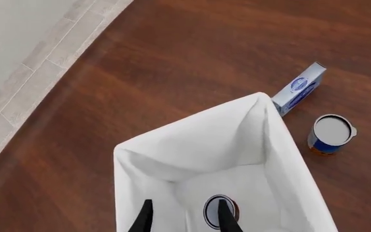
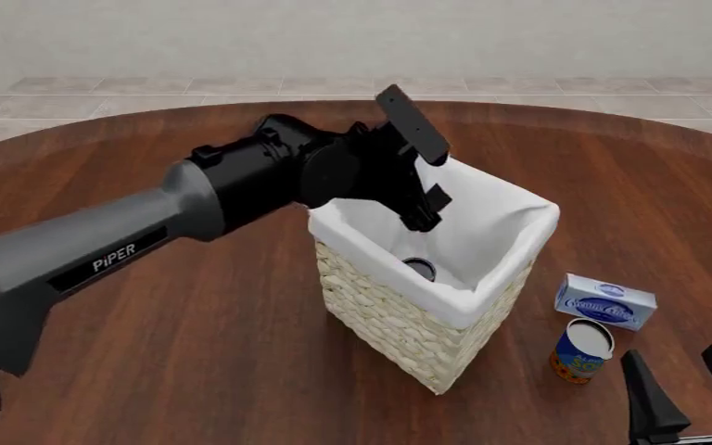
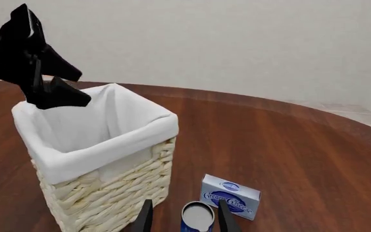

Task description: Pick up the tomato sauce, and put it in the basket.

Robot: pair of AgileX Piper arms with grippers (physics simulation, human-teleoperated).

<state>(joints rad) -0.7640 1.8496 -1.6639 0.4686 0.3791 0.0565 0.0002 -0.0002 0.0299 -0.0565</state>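
A: What did the surroundings look like?
B: Round table [image 2: 208,343], dark reddish-brown wood grain, filled most of the front view; its curved far edge ran across the upper part of the frame.
A: Floor?
B: Pale beige tiled floor [image 2: 121,88] beyond the table, grey grout lines. Same tiles sat in the upper left of the left wrist view.
A: Walls?
B: Plain off-white wall [image 3: 237,43], no windows or furniture visible. Lighting was even and soft, faint sheen on the wood.
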